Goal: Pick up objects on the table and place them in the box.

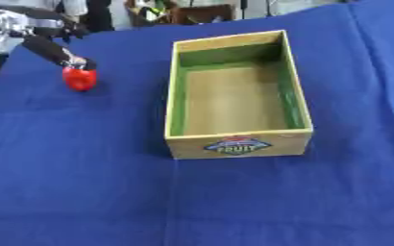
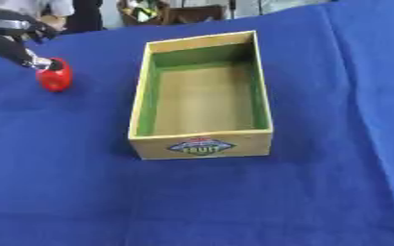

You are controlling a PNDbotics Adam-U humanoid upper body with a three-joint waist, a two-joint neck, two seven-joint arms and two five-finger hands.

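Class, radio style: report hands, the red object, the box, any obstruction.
Left hand on red object, left of box. Box empty. Right hand not in view. Nothing between them.

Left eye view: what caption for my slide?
Left hand touches a red fruit beside an empty box.

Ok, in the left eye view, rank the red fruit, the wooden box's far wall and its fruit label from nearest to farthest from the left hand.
1. Round red fruit, touching the left hand.
2. Wooden box's far wall, to the right.
3. Fruit label, on the near wall.

Left hand on red object beside box
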